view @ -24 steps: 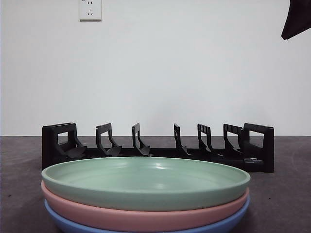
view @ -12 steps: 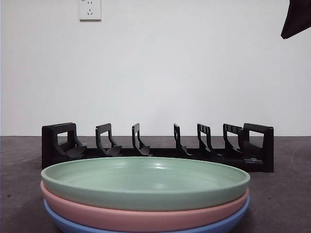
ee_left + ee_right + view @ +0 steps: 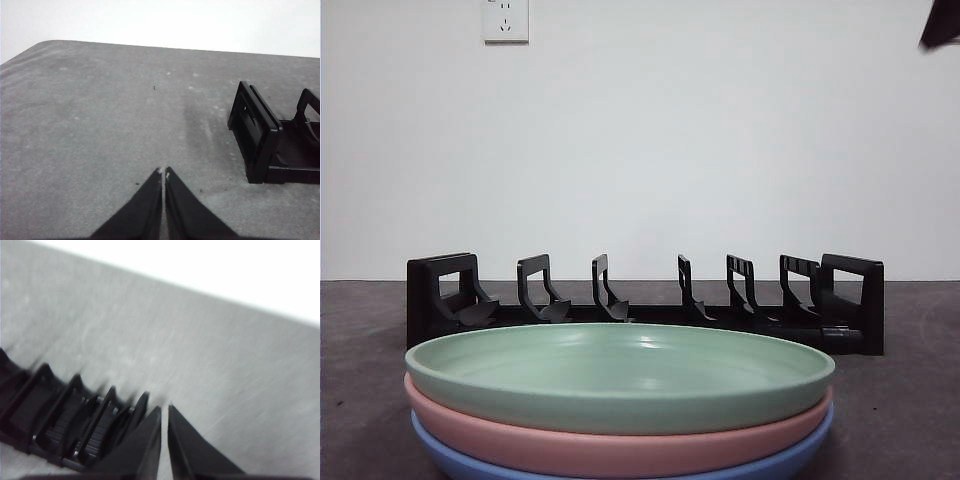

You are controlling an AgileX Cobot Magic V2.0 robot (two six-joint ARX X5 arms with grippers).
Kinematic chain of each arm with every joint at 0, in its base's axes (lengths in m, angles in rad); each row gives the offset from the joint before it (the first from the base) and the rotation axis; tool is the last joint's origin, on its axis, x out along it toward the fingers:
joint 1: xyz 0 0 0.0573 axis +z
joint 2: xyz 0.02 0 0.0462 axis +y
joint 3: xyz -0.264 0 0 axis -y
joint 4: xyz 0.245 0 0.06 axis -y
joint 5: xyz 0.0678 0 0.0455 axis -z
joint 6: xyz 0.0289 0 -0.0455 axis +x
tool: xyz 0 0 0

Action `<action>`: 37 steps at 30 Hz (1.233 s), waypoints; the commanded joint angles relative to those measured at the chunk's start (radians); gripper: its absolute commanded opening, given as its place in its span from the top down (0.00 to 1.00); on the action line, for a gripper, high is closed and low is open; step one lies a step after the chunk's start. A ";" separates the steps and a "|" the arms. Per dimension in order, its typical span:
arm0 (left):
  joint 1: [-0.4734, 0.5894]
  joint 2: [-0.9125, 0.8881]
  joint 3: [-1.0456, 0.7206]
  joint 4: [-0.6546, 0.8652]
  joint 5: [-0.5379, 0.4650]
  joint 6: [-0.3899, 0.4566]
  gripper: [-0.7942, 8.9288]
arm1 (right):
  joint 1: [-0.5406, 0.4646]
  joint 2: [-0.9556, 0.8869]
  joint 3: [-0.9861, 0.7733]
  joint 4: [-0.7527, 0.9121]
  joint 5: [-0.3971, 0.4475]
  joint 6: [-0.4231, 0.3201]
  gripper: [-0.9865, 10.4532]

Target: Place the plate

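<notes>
A green plate [image 3: 620,372] tops a stack at the front of the table, over a pink plate [image 3: 620,440] and a blue plate [image 3: 620,467]. Behind the stack stands a black slotted rack [image 3: 645,300] with nothing in its slots. My left gripper [image 3: 163,173] is shut and holds nothing, over bare table beside one end of the rack [image 3: 265,135]. My right gripper [image 3: 164,411] is shut and holds nothing, above the rack's [image 3: 70,420] other end; this view is blurred. In the front view only a black arm tip [image 3: 942,22] shows at the top right corner.
The grey table [image 3: 910,400] runs back to a white wall with a socket [image 3: 505,20] high on the left. Bare table surface [image 3: 90,125] spreads to the side of the rack.
The black arm tip at the front view's top right corner has drawn up and shows much smaller now. The plates and rack have not moved.
</notes>
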 commanded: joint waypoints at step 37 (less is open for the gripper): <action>-0.001 -0.001 -0.015 -0.005 -0.002 0.009 0.91 | -0.066 -0.970 -0.979 0.379 0.124 0.179 0.90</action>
